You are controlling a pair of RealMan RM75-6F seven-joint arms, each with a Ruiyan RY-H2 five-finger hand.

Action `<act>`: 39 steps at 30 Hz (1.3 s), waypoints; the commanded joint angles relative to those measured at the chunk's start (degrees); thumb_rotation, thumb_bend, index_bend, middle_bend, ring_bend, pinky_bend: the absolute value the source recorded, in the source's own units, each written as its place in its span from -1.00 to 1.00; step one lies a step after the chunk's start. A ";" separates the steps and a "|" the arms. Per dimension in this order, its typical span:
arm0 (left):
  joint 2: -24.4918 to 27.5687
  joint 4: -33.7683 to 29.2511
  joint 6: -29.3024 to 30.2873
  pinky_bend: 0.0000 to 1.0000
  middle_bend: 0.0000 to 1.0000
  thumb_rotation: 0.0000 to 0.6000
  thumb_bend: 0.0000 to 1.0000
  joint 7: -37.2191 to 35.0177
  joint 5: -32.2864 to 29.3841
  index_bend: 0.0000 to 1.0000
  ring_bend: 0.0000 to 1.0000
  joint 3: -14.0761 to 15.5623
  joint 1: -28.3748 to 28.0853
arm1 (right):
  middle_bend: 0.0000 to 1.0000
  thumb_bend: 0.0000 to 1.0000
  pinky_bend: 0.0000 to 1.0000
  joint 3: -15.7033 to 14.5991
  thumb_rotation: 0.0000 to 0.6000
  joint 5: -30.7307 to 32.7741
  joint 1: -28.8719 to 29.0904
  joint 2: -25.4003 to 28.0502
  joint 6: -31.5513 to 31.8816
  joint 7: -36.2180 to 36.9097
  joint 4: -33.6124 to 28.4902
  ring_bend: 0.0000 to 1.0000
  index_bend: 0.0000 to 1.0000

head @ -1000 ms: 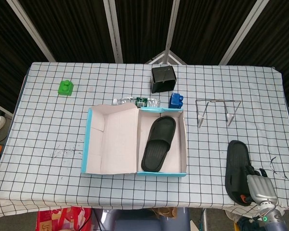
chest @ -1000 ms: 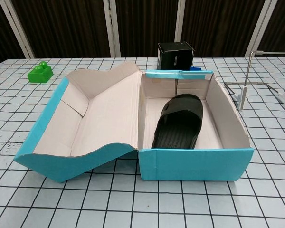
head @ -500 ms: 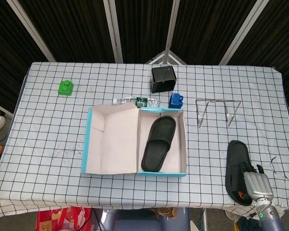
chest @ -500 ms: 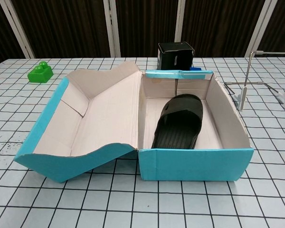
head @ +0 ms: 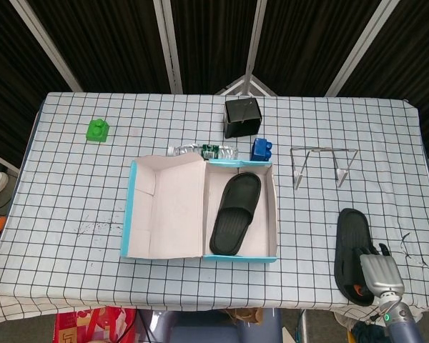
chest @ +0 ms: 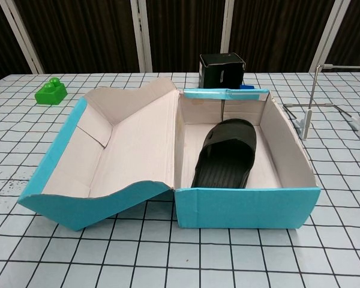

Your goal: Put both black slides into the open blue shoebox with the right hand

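The open blue shoebox [head: 239,257] [chest: 246,207] stands mid-table with its lid folded out to the left. One black slide [head: 236,214] [chest: 228,153] lies inside its right compartment. The second black slide [head: 349,239] lies flat on the checked cloth near the front right edge, seen only in the head view. My right hand [head: 379,273] is at that slide's near end, its dark fingers [head: 375,251] spread and reaching along the slide's right side; the slide still lies flat. The chest view shows no hand. My left hand is out of sight.
Behind the shoebox stand a black box [head: 243,116] [chest: 222,69], a blue block [head: 261,148] and a lying plastic bottle [head: 204,151]. A metal wire rack [head: 323,164] [chest: 336,96] is at the right, between the box and the far edge. A green block [head: 98,130] [chest: 51,92] sits far left.
My right hand has shifted slightly left and down at the near end of the outer slide. Neither slide nor the shoebox has moved.
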 commanded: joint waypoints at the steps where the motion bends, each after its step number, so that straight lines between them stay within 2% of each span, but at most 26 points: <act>1: -0.04 0.01 -0.01 -0.86 -1.00 1.00 -0.58 0.04 0.11 -0.86 -1.00 0.05 -0.04 | -0.31 -0.49 -0.88 0.15 1.00 -0.92 0.05 0.13 0.58 -0.02 -0.36 -0.29 -0.33; 9: 0.01 -0.10 0.13 -0.86 -1.00 1.00 -0.58 0.02 0.29 -0.86 -1.00 0.13 0.01 | -0.12 -0.48 -0.86 0.35 1.00 0.22 1.01 0.78 -0.33 -1.20 -1.62 -0.08 -0.12; 16: 0.06 -0.09 -0.03 -0.86 -1.00 1.00 -0.58 -0.11 0.17 -0.86 -1.00 0.11 -0.01 | -0.06 -0.12 -0.80 1.10 1.00 -2.59 0.68 1.61 1.23 1.12 -1.88 0.00 0.00; 21: 0.06 -0.13 0.17 -0.86 -1.00 1.00 -0.58 -0.17 0.27 -0.86 -1.00 0.12 0.07 | -0.05 -0.02 -0.80 2.52 1.00 -2.77 1.17 3.96 1.84 2.16 -3.64 0.01 0.03; 29: 0.31 -0.28 0.35 -0.86 -1.00 1.00 -0.58 -0.69 -0.03 -0.86 -1.00 -0.10 0.28 | -0.04 0.00 -0.78 6.82 1.00 -1.29 3.35 11.21 0.86 6.17 -9.50 0.02 0.03; 33: 0.37 -0.35 0.45 -0.86 -1.00 1.00 -0.58 -0.88 0.10 -0.86 -1.00 -0.10 0.29 | -0.04 0.01 -0.77 11.11 1.00 1.65 6.09 16.61 -2.80 11.64 -14.43 0.01 0.03; 39: 0.46 -0.29 0.51 -0.86 -1.00 1.00 -0.58 -1.23 -0.10 -0.86 -1.00 -0.25 0.37 | -0.04 0.02 -0.77 16.86 1.00 5.28 11.27 22.15 -8.55 16.68 -18.36 0.02 0.04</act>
